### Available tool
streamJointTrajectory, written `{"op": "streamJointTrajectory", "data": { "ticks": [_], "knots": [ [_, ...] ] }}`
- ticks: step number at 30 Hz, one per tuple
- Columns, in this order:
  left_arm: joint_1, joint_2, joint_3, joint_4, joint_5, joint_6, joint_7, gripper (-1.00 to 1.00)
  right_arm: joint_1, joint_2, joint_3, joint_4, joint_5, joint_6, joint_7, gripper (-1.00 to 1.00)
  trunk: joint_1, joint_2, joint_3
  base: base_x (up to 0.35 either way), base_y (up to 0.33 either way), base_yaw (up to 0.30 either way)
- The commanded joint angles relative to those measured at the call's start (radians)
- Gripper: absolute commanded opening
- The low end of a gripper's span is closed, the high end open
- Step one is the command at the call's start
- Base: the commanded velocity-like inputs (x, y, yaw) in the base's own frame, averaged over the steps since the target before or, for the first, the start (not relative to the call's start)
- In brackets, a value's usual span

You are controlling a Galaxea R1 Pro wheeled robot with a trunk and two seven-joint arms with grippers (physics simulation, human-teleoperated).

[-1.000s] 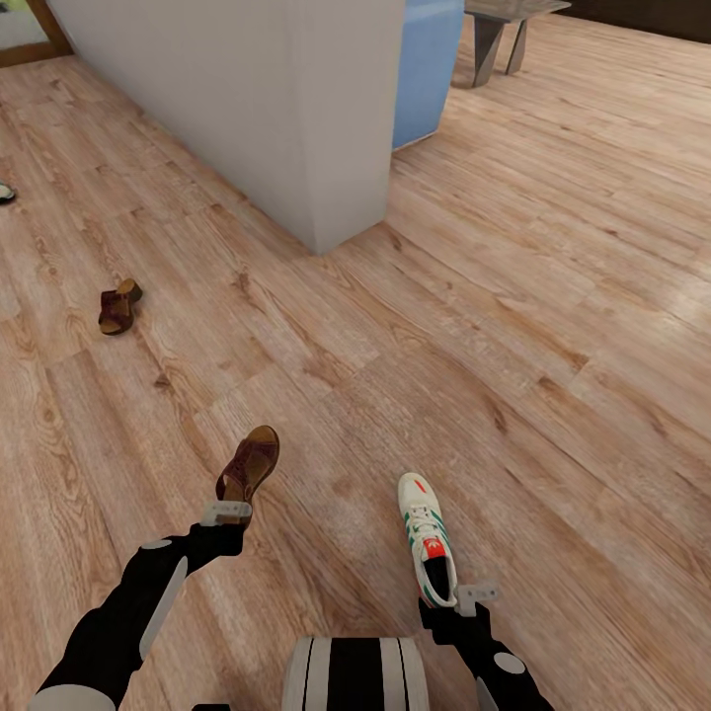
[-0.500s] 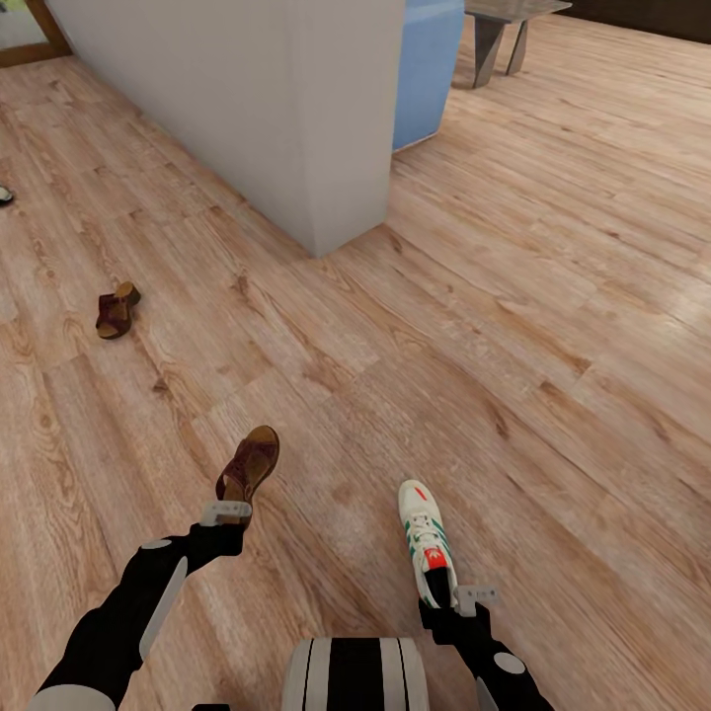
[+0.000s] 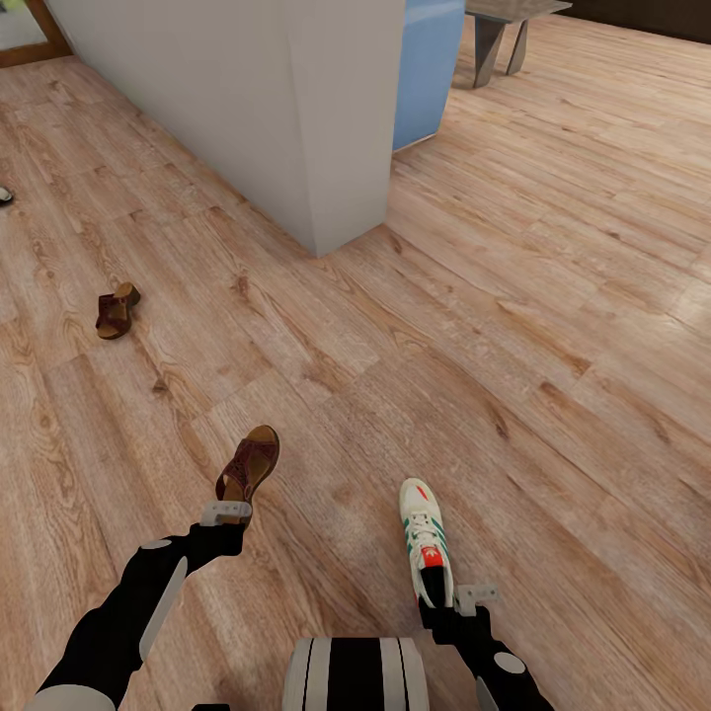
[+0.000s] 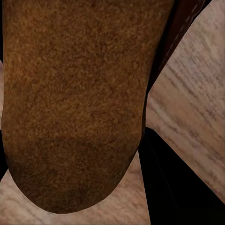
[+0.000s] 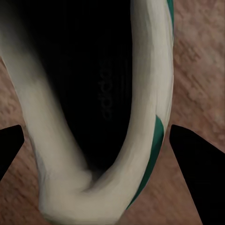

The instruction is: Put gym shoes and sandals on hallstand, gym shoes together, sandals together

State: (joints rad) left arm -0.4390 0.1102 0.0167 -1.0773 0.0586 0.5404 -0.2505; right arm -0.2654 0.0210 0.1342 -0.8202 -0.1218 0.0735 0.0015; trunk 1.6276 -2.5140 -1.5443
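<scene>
Two shoes carried over the wood-plank floor (image 3: 553, 296).
Left gripper (image 3: 226, 513) clamped on a brown sandal (image 3: 249, 464) by its heel; right gripper (image 3: 464, 598) clamped on a white gym shoe (image 3: 425, 538) by its heel. Second sandal (image 3: 117, 310) lying on the floor well to the left, near a white wall corner (image 3: 326, 128).

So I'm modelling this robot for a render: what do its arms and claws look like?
In the head view both arms are glossy black with curved white shell panels and round white caps at the joints. Each ends in a small pale grey bracket-like block: the left claw and the right claw. No cables or markings are visible. In the right wrist view, its fingers show as plain black wedges.
</scene>
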Motion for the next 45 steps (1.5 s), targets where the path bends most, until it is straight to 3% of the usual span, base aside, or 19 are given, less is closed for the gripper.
{"op": "streamJointTrajectory", "data": {
  "ticks": [1,18,33,37,39,40,45],
  "knots": [
    [-0.001,0.0,0.002,-0.001,0.004,0.007,-0.006,-1.0,0.0,0.0,0.001,-0.001,-0.012,0.005,0.0,-1.0,0.0,0.0,-0.001,0.0,0.0,0.0],
    [0.0,0.0,0.002,-0.001,0.004,0.01,-0.006,-1.0,0.0,0.0,0.0,-0.002,-0.012,0.005,0.0,-1.0,0.0,0.0,-0.001,0.0,0.0,0.0],
    [-0.001,0.001,0.004,-0.001,0.003,0.012,-0.006,-1.0,0.0,-0.001,-0.001,-0.007,-0.012,0.007,0.0,-1.0,-0.007,0.003,0.057,0.0,0.0,0.0],
    [-0.001,0.002,0.005,-0.001,0.003,0.012,-0.005,-1.0,0.0,-0.001,0.001,-0.101,-0.011,0.023,-0.002,-1.0,-0.009,0.004,0.073,0.0,0.0,0.0],
    [-0.001,0.002,0.005,-0.001,0.003,0.012,-0.006,-1.0,0.0,0.0,0.004,-0.236,-0.012,0.109,-0.003,-1.0,-0.01,0.005,0.081,0.0,0.0,0.0],
    [-0.001,0.003,0.006,-0.001,0.003,0.012,-0.006,-1.0,0.0,0.001,0.005,-0.298,-0.012,0.228,-0.003,-1.0,-0.01,0.005,0.084,0.0,0.0,0.0],
    [0.0,0.003,0.006,0.0,0.003,0.013,-0.006,-1.0,0.0,0.002,0.007,-0.351,-0.012,0.46,-0.003,-1.0,-0.012,0.006,0.104,0.0,0.0,0.0]
  ]
}}
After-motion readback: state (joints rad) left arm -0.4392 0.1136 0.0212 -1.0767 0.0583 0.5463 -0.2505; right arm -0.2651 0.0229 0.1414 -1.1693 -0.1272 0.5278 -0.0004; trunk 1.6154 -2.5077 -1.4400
